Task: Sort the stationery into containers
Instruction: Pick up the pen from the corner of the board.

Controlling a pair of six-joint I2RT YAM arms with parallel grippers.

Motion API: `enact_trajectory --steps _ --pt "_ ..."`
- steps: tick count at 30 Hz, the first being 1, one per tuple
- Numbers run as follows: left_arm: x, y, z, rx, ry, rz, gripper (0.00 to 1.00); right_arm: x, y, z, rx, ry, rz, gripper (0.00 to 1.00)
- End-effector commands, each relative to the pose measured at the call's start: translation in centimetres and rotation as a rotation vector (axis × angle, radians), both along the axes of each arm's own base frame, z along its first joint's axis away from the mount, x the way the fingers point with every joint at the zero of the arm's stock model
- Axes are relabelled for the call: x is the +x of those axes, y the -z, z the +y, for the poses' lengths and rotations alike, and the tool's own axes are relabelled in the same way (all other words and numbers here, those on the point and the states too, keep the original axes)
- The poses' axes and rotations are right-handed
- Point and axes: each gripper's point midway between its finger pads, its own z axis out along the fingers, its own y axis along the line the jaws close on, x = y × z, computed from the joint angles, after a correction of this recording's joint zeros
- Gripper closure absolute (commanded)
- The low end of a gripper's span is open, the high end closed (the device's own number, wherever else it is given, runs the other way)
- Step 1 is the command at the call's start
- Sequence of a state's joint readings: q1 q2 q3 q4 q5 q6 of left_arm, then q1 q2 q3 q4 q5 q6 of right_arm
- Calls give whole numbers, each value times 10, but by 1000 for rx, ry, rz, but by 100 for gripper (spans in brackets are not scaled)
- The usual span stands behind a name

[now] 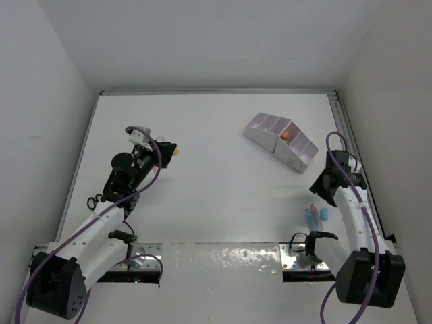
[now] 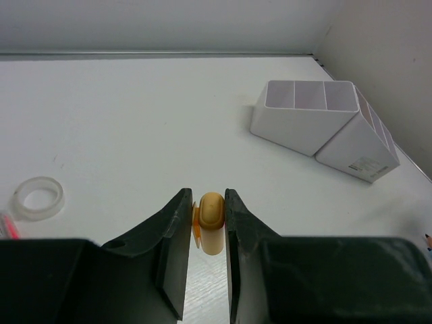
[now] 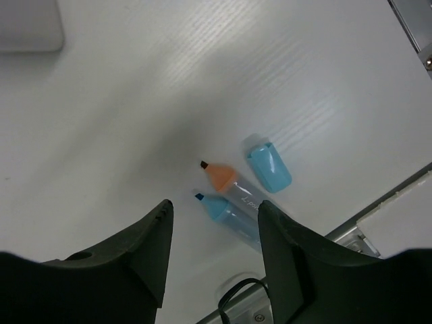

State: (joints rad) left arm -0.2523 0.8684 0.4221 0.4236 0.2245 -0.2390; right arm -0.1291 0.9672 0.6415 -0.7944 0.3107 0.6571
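Currently, left hand [image 2: 206, 202] clenched on a small yellow-orange item [image 2: 210, 219], well left of the white organiser [image 1: 280, 142] on the bench [image 1: 223, 202]; right hand [image 3: 214, 206] released above an orange-tipped marker [image 3: 221, 177], on the organiser's near side.

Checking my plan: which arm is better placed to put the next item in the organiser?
Left: left fingers grip a small orange piece; right fingers hang open, empty, over the markers.

I count one white organiser [image 1: 280, 140], one tape ring [image 2: 39, 197], two uncapped markers, an orange-tipped marker [image 3: 223, 177] and a blue-tipped marker [image 3: 219, 206], one loose blue cap [image 3: 268, 165], one yellow-orange item [image 2: 211, 212] and one small orange piece [image 1: 285, 134].
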Motion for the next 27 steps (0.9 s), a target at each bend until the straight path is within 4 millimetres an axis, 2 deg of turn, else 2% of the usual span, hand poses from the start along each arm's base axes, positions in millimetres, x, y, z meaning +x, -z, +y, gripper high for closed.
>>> enact_trajectory --steps 1,4,16,21,26,27 --pt "4 -15 9 -17 -34 -78 100 -9 15 -7 20 66 68 48" --pt "5 -21 10 -30 -39 -102 100 -25 32 -8 50 113 161 52" --pt "6 -30 15 -55 -66 -140 100 -48 73 1 96 130 318 54" --pt "8 -31 17 -56 -75 -138 100 -52 81 -1 86 132 334 55" --pt "11 -32 18 -53 -79 -136 100 -46 88 1 108 104 337 56" --pt "11 -31 19 -52 -83 -135 100 -42 88 1 110 91 334 60"
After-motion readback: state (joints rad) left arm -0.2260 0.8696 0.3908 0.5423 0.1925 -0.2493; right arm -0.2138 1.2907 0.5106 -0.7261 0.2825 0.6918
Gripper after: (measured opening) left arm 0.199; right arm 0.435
